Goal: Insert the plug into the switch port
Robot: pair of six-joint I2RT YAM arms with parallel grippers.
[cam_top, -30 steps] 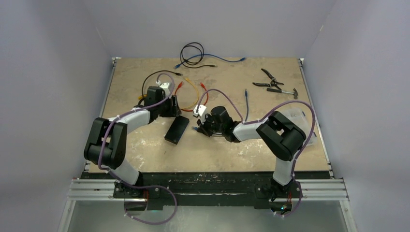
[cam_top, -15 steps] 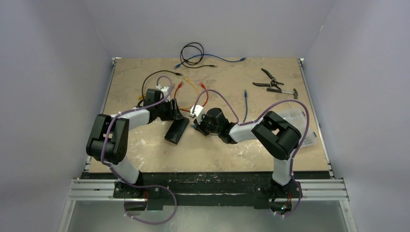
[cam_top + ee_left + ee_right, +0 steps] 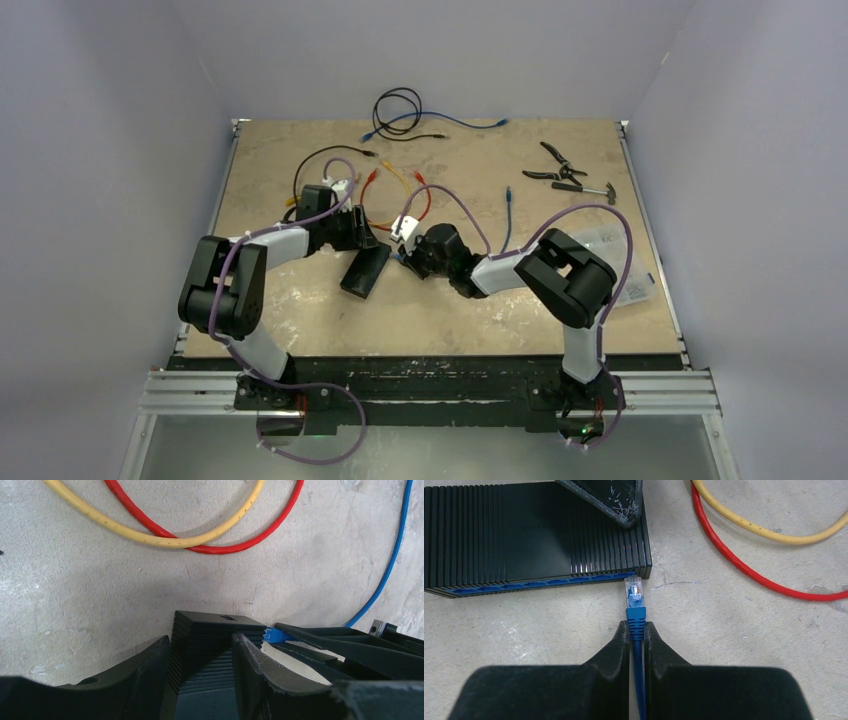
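Note:
The switch (image 3: 365, 272) is a flat black ribbed box lying on the table, its port row (image 3: 539, 584) facing the right arm. My left gripper (image 3: 200, 639) sits over the switch's (image 3: 215, 645) far end with its jaws apart. One finger stands at the back edge and the other finger (image 3: 616, 500) lies over the switch's (image 3: 534, 535) top. My right gripper (image 3: 637, 625) is shut on the blue boot of the plug (image 3: 634, 592). The plug's clear tip is at the mouth of the rightmost port. The plug (image 3: 275, 635) shows beside the switch's corner.
Red cable (image 3: 420, 205) and yellow cable (image 3: 398, 185) loop just behind the switch. The blue cable (image 3: 508, 215) trails back from the right gripper (image 3: 412, 262). A black cable coil (image 3: 398, 105) lies far back; pliers (image 3: 555, 160) and a hammer (image 3: 585, 188) lie back right.
My right gripper has carried the plug leftward up to the switch's port edge. The left gripper's jaws have narrowed a little over the switch.

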